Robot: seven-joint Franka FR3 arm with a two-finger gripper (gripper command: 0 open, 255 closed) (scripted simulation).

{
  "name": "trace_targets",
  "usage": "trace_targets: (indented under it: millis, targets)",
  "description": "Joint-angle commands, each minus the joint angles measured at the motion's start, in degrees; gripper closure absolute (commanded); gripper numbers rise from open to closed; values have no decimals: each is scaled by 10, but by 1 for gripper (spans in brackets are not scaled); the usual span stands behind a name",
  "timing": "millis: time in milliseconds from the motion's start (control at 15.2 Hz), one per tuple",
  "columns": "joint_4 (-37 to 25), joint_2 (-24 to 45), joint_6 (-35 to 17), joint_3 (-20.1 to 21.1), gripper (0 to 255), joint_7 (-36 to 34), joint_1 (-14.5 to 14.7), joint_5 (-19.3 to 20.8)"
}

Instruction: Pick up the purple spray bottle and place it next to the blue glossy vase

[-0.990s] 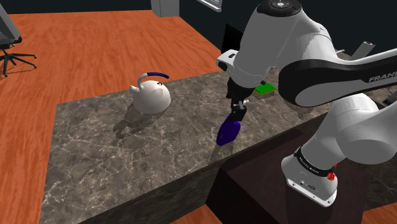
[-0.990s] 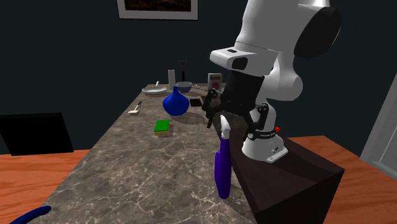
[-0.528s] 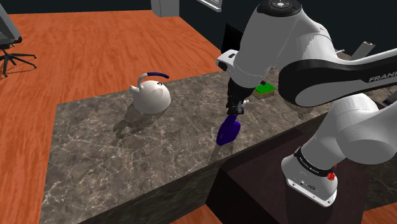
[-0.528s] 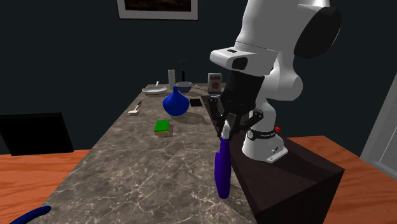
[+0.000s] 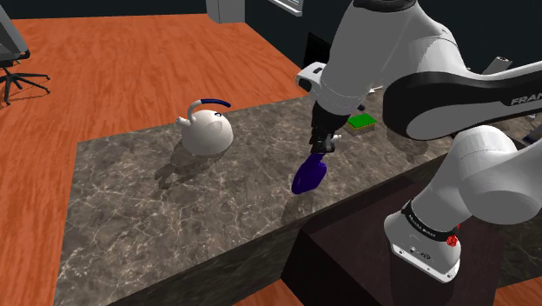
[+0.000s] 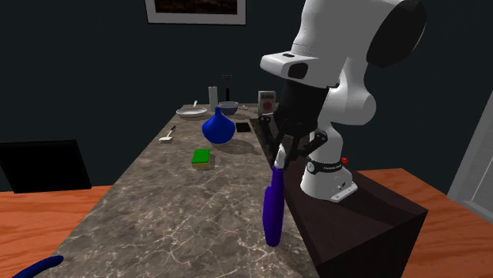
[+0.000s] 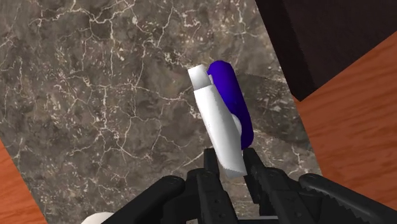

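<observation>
Purple bottle point(image 7: 228, 89), head pinched by gripper point(image 7: 230, 167) (thin hold), may pivot loose en route to vase point(image 6: 218, 126) at 10 o'clock.

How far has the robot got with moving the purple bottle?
Done: the claw is shut on the white top of the purple spray bottle. In hand: the lift; I can't tell if it is off the counter. Left: carrying it to the blue vase and setting it down beside it.

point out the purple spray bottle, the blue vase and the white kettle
purple spray bottle point(image 6: 272, 209), second exterior view, on its purple body
blue vase point(image 6: 218, 129), second exterior view, on its round belly
white kettle point(image 5: 208, 134), shoulder view, on its white body
</observation>
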State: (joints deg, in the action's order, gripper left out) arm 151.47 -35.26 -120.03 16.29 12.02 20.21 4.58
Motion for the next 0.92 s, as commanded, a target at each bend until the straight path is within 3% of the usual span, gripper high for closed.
trace_targets:
  millis: [0, 858]
  targets:
    - [-10, -6, 16, -2, 255, 3, 1, -1]
    - [-97, -26, 121, -14, 255, 25, 0, -2]
